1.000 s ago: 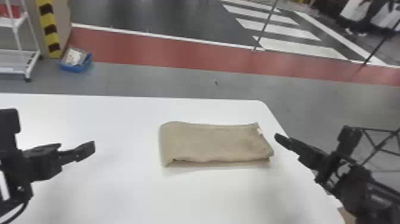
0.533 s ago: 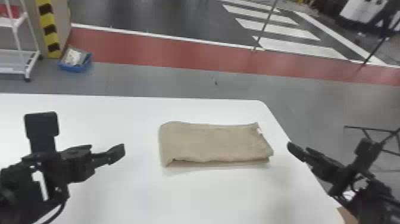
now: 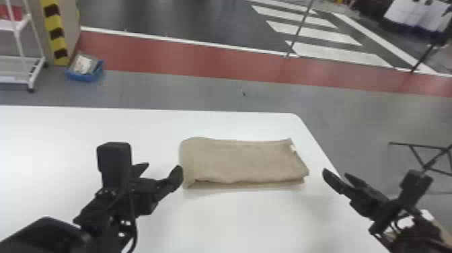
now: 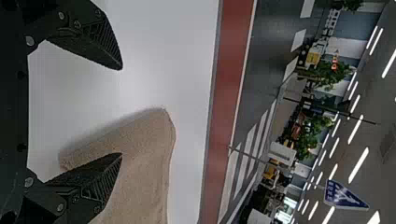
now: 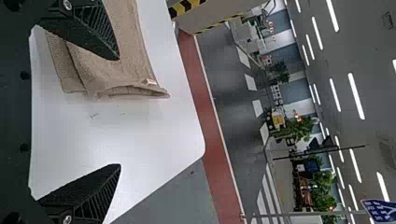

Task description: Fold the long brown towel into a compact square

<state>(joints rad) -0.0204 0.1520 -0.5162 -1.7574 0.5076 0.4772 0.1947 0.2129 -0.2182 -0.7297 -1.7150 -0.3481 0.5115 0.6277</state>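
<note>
Grippers spread, left (image 3: 158, 173) and right (image 3: 341, 178), flanking the brown towel (image 3: 243, 161) on the white table (image 3: 242, 218); lengthwise folding judged done, folding of the strip into a square judged left.

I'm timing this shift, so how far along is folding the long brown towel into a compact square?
Partly done: the towel already lies folded over, with layers showing along its near edge. Nothing is gripped: the left pincer is open by its left end, the right pincer open off its right end. Its shape is oblong, so probably another fold remains.
</note>
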